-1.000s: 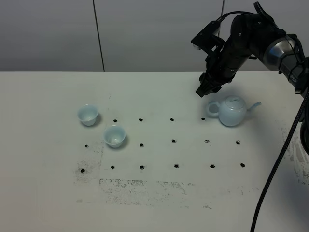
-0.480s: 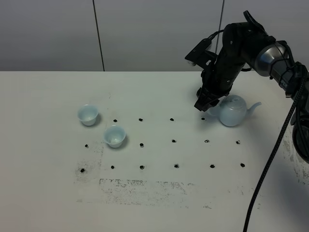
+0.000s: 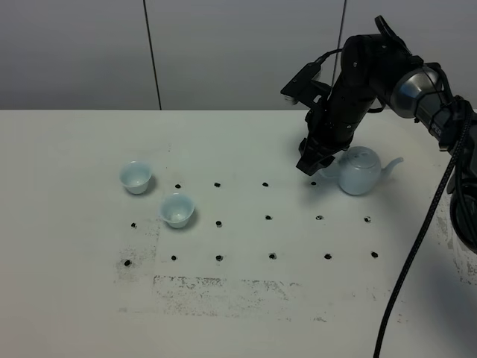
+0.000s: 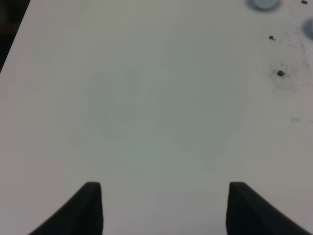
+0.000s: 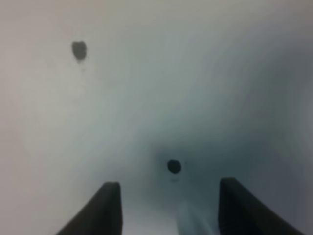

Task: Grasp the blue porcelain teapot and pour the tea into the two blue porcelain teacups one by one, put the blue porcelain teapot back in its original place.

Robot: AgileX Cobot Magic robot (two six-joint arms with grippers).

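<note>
The blue porcelain teapot (image 3: pixel 360 171) stands on the white table (image 3: pixel 238 298) at the right, spout pointing right. My right gripper (image 3: pixel 310 164) hangs low at its left side, over the loop handle, which it mostly hides. In the right wrist view the right gripper (image 5: pixel 168 183) is open, with a blurred pale blue shape (image 5: pixel 195 220) between the fingers. The two blue porcelain teacups (image 3: pixel 136 177) (image 3: pixel 177 209) stand at the left, empty inside as far as I see. My left gripper (image 4: pixel 164 185) is open over bare table. Both cups show in part far off in that view. No tea shows.
Rows of black dots (image 3: pixel 268 218) mark the table. A scuffed grey patch (image 3: pixel 216 287) lies near the front. A black cable (image 3: pixel 417 246) hangs down at the right. A grey wall stands behind the table.
My right gripper has come down and a little left, from above the teapot's handle to right at it. The teapot and cups have not moved.
</note>
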